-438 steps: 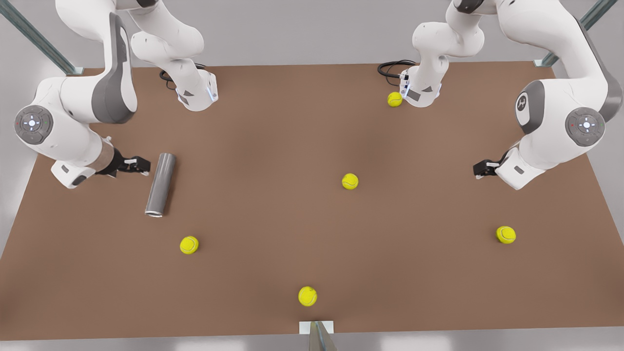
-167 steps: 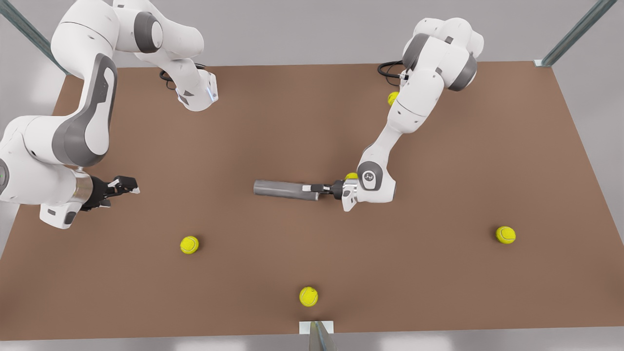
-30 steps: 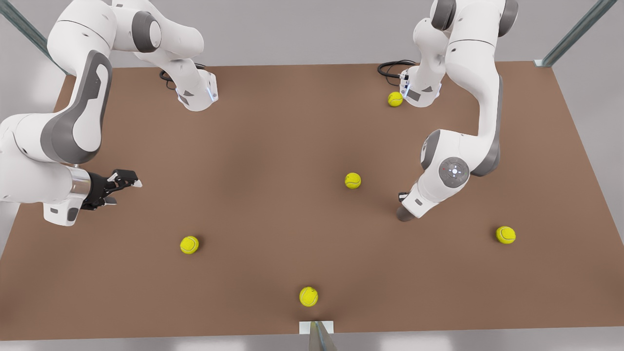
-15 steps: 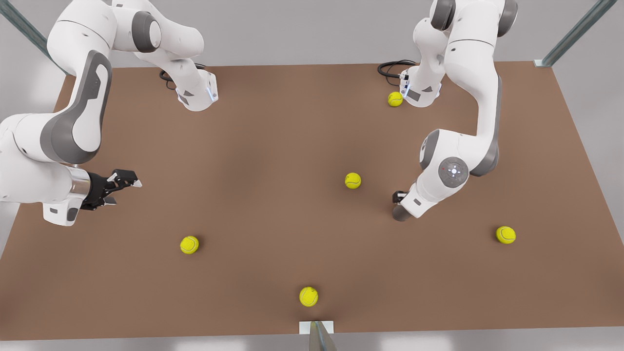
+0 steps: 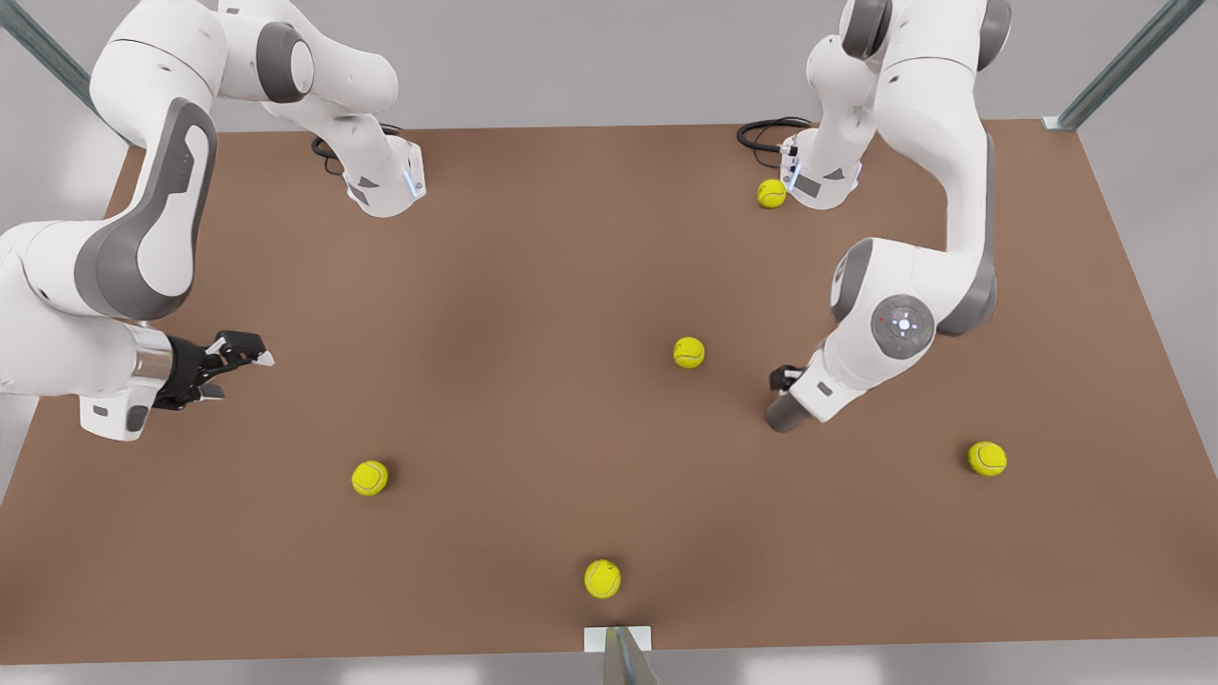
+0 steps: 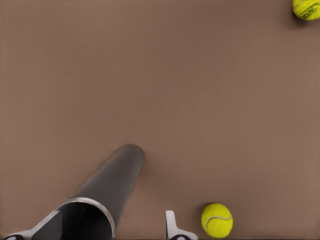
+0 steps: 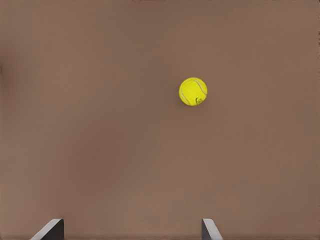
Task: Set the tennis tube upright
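Tennis tube [image 5: 782, 416], dark grey smooth cylinder with a pale rim, stands on end right of centre in the front view, under the left gripper [image 6: 111, 219]. I read its jaws as apart, wider than the rim. Right gripper [image 5: 249, 357] waits at far left, jaws apart. A yellow-green tennis ball [image 5: 688, 352] lies near the tube.

My left hand [image 6: 112, 231] is at the tube's [image 6: 102, 195] top; the tube stands on the worktop [image 5: 533, 285], a ball [image 6: 217, 220] just beside. My right hand [image 5: 233, 357] waits at the front view's left.
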Robot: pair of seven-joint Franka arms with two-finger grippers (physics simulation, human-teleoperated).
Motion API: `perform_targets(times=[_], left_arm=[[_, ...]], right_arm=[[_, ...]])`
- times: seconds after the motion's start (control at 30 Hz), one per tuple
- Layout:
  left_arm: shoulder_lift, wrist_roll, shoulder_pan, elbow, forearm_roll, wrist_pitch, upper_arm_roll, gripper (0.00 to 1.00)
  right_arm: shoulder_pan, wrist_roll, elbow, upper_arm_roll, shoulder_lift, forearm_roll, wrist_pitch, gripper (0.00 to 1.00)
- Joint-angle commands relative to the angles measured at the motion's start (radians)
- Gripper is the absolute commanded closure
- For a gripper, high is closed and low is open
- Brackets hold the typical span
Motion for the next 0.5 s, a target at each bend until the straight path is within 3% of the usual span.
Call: perform_targets(times=[0.0, 0.1, 0.13, 0.23, 0.27, 0.33, 0.4, 0.47], left_arm=[[0.000, 0.000, 0.000, 0.010, 0.008, -0.013, 0.000, 0.00], [0.000, 0.066, 0.062, 0.091, 0.008, -0.165, -0.001, 0.00], [0.002, 0.104, 0.074, 0.151, 0.006, -0.248, -0.001, 0.00], [0.002, 0.107, 0.074, 0.217, 0.008, -0.309, -0.001, 0.00], [0.000, 0.109, 0.074, 0.237, 0.009, -0.335, -0.001, 0.00], [0.000, 0.109, 0.088, 0.349, 0.012, -0.442, 0.000, 0.00], [-0.008, 0.123, 0.092, 0.410, 0.019, -0.534, 0.011, 0.00], [-0.098, 0.206, 0.122, 0.365, 0.094, -0.530, 0.015, 0.00]], right_arm=[[0.000, 0.000, 0.000, 0.000, 0.000, 0.000, 0.000, 0.00], [0.003, -0.003, 0.000, 0.000, 0.000, -0.031, 0.002, 0.00], [0.035, -0.069, 0.000, 0.003, -0.002, -0.127, 0.002, 0.00], [0.032, -0.094, 0.032, -0.014, -0.025, -0.166, 0.002, 0.00], [0.031, -0.062, 0.034, -0.017, -0.023, -0.170, 0.003, 0.00], [0.084, 0.316, 0.064, -0.003, -0.023, -0.238, -0.015, 0.00], [0.100, 0.440, 0.072, -0.002, -0.028, -0.229, -0.035, 0.00], [0.098, 0.440, 0.072, -0.002, -0.031, -0.235, -0.037, 0.00]])
